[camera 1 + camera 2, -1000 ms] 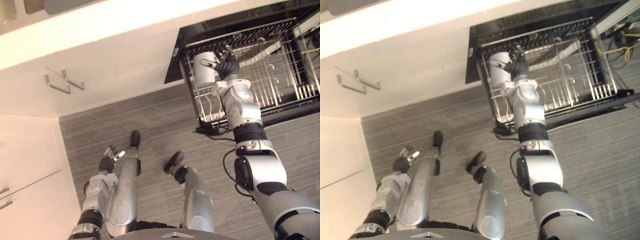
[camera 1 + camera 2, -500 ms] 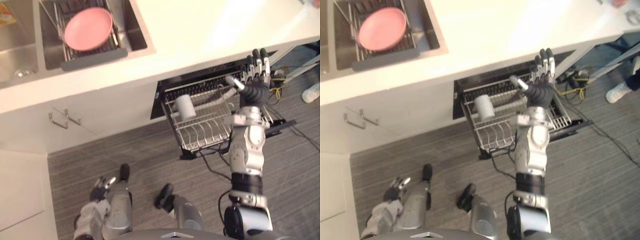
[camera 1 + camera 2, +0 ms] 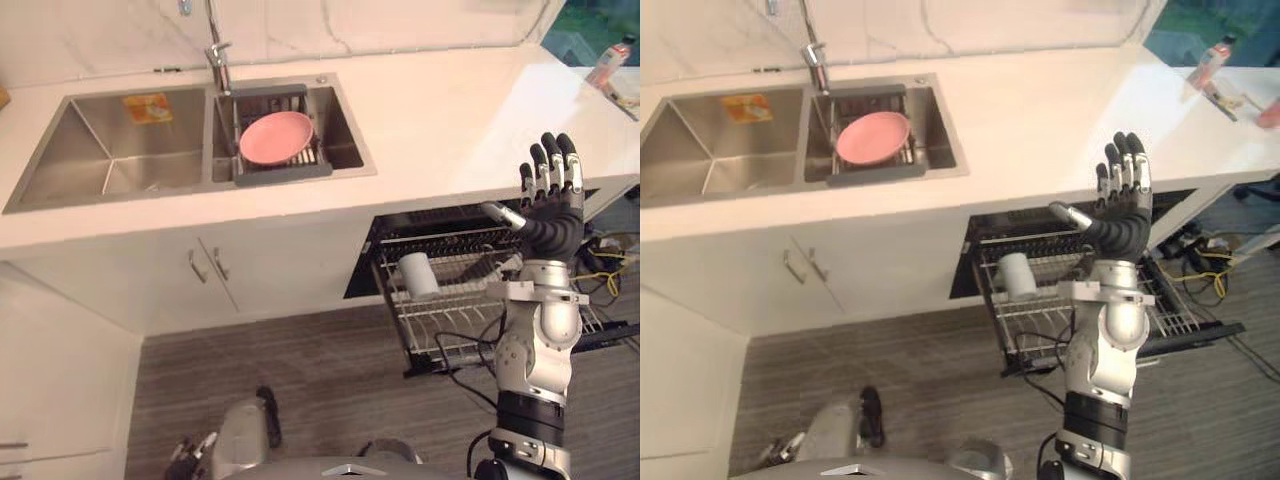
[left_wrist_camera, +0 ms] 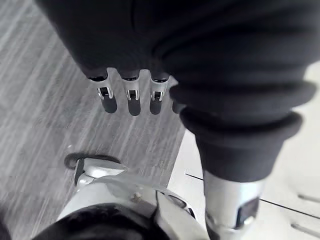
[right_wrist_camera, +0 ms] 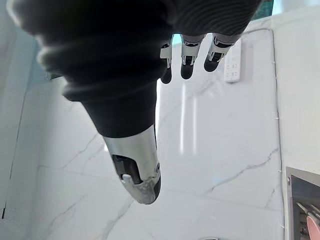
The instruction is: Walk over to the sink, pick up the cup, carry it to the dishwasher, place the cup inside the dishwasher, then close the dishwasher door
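In the pulled-out wire rack [image 3: 442,325] of the open dishwasher, the white cylindrical cup [image 3: 418,275] lay released, the right hand [image 3: 548,205] having risen clear, fingers straight and empty, leaving only the dishwasher door [image 3: 1200,336] to be closed.

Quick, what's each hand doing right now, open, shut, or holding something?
Left hand: open, fingers relaxed, holding nothing.
Right hand: open, raised with fingers straight, holding nothing.
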Controlling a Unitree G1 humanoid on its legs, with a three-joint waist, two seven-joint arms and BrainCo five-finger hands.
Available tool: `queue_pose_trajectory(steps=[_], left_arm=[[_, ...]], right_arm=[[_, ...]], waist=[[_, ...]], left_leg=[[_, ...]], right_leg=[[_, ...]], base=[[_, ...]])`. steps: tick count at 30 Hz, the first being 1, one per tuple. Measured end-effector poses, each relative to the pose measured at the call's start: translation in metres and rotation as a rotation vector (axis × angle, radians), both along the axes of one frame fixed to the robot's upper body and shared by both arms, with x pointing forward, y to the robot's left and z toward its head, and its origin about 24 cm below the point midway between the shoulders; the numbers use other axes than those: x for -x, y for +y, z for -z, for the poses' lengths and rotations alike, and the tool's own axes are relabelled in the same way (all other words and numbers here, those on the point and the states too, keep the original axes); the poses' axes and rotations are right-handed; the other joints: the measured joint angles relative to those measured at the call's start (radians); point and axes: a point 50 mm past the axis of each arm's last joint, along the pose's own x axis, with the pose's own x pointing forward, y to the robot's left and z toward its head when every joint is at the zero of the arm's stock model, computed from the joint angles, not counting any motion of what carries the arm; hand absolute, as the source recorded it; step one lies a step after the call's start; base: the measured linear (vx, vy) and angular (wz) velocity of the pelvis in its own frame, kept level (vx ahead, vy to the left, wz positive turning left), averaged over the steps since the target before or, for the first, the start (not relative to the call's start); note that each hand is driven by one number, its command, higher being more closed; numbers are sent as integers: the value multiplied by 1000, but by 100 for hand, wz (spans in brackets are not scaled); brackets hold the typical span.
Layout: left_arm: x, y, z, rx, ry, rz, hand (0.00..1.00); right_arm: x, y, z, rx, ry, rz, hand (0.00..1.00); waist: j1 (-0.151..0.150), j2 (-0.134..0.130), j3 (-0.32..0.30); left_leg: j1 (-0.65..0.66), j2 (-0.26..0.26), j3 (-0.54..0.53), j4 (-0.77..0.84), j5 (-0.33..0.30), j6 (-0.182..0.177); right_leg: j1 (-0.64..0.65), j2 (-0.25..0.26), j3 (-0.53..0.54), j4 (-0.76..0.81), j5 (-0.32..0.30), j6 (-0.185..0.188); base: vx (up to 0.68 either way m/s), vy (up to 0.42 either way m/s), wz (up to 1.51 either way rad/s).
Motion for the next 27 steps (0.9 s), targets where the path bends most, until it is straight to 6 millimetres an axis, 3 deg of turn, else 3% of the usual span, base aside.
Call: queue_pose_trajectory(steps=[1, 2, 3, 4, 5, 6, 8, 10, 11, 12, 14, 20, 21, 27], left_arm=[[-2, 1, -1, -31, 13, 57, 0], [-6, 1, -2, -56, 9, 112, 0], [-6, 0, -2, -67, 13, 138, 0], [-12, -1, -3, -80, 6, 191, 0], [-18, 1, -5, -102, -3, 256, 0], [-21, 3, -6, -111, -7, 275, 0], [-25, 10, -9, -128, -2, 322, 0], [-23, 15, -8, -130, 25, 326, 0], [-22, 15, -8, -129, 34, 334, 0], [-22, 15, -7, -131, 37, 343, 0], [-19, 15, -7, -136, 49, 387, 0], [-6, 2, -1, -92, 72, 360, 0], [-1, 2, -1, -91, 63, 322, 0], [-1, 2, -1, -88, 63, 317, 0]], right_arm=[[4, -2, 7, -27, 20, 7, 0], [8, -3, 15, -47, 51, 23, 0], [8, -2, 17, -49, 58, 22, 0], [8, 2, 21, -59, 72, 10, 0], [7, 7, 24, -70, 81, -7, 0], [6, 9, 25, -73, 84, -16, 0], [11, 14, 20, -65, 55, -25, 0], [19, 16, 5, -27, -8, -28, 0], [23, 16, -5, -3, -53, -24, 0], [25, 16, -8, 7, -69, -23, 0], [30, 11, -9, 11, -79, -11, 0], [34, 1, -9, -24, -81, 47, 0], [34, 5, -8, -6, -77, 8, 0], [34, 5, -8, -9, -78, 3, 0]], waist=[[-3, -1, -21], [-10, -6, -37], [-9, 1, -37], [-18, 0, -36], [-31, -3, -33], [-40, -13, -28], [-51, -36, -23], [-51, -64, -33], [-57, -65, -34], [-61, -64, -33], [-77, -68, -35], [-79, 2, -54], [-78, 3, -51], [-76, 8, -47]], left_leg=[[6, -17, 6, 21, -35, 12], [27, -40, 18, 14, -57, 19], [32, -43, 22, 24, -69, 28], [44, -51, 24, 17, -78, 37], [85, -67, 13, -1, -80, 44], [98, -74, -1, -3, -81, 48], [138, -91, -34, -39, -71, 61], [177, -118, -52, -107, -42, 51], [192, -128, -66, -138, -30, 50], [198, -132, -76, -146, -28, 48], [227, -143, -116, -156, -34, 37], [269, -112, -137, -237, -20, 5], [329, -108, -111, -365, 30, -8], [325, -108, -114, -364, 31, -8]], right_leg=[[9, -25, 3, 4, -1, 14], [24, -49, 15, 35, 20, -12], [-11, -70, 40, 117, 34, -88], [-116, -106, 139, 286, 111, -276], [-189, -97, 276, 396, 171, -293], [-205, -68, 332, 426, 145, -244], [-208, 68, 429, 382, 43, -126], [-200, 156, 436, 218, -8, -104], [-195, 203, 430, 91, -12, -108], [-191, 218, 428, 36, -7, -114], [-159, 244, 438, -75, 115, -144], [-56, 313, 418, -267, 178, -161], [10, 353, 442, -424, 252, -171], [9, 352, 436, -424, 252, -171]], base=[[140, 200, -6], [163, 151, -8], [183, 178, -10], [244, 208, 5], [192, 191, 20], [190, 98, 45], [138, -12, 52], [179, -58, 43], [173, -66, 44], [101, -38, 51], [137, -59, 48], [120, -54, 4], [32, -11, -1], [0, 0, 2]])
